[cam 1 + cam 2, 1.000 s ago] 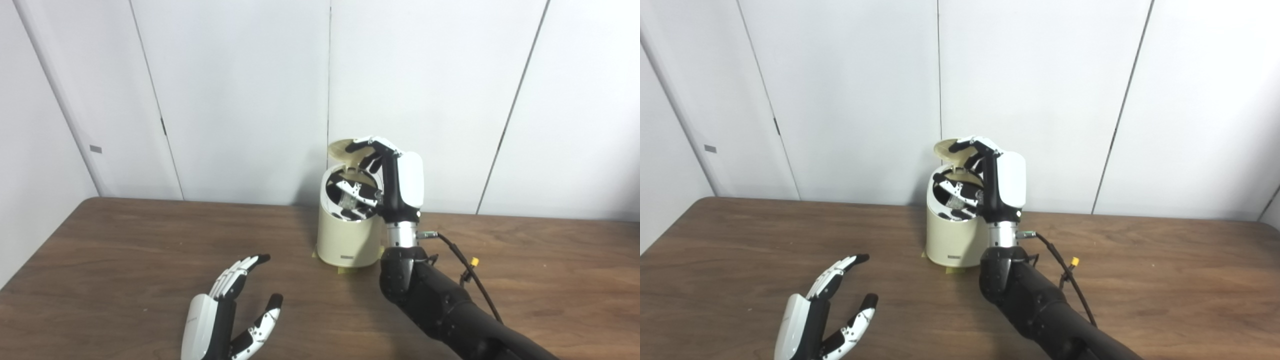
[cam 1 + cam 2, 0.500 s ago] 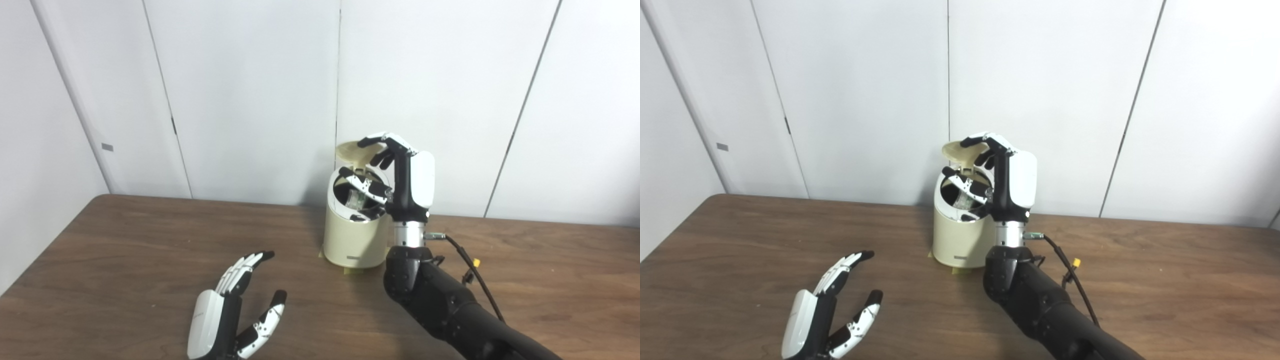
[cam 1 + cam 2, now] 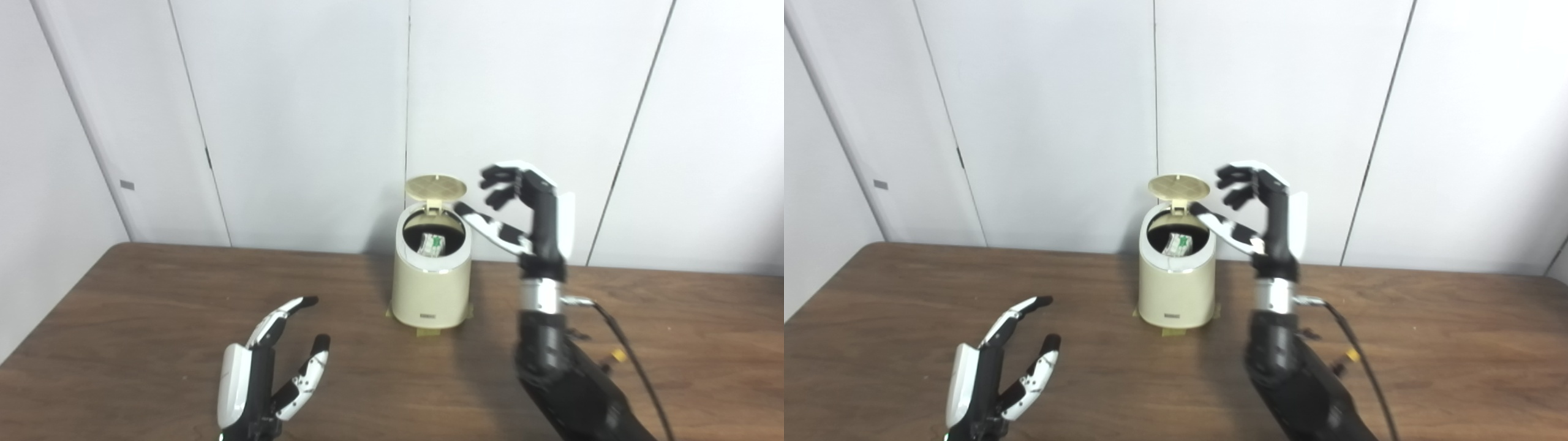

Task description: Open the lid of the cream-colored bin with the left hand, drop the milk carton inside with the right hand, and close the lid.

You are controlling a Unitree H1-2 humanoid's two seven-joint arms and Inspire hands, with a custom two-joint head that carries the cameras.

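Bin: lid upright, carton inside. We note right robot hand beside it, empty, fingers spread; left robot hand nearer us, likewise.

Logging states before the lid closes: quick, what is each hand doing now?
Left hand: open, holding nothing, low over the table.
Right hand: open, holding nothing, right of the bin.

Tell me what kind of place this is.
Probably a lab or test room: a bare wooden table against plain white wall panels, holding only a cream bin with its lid up, and little else.
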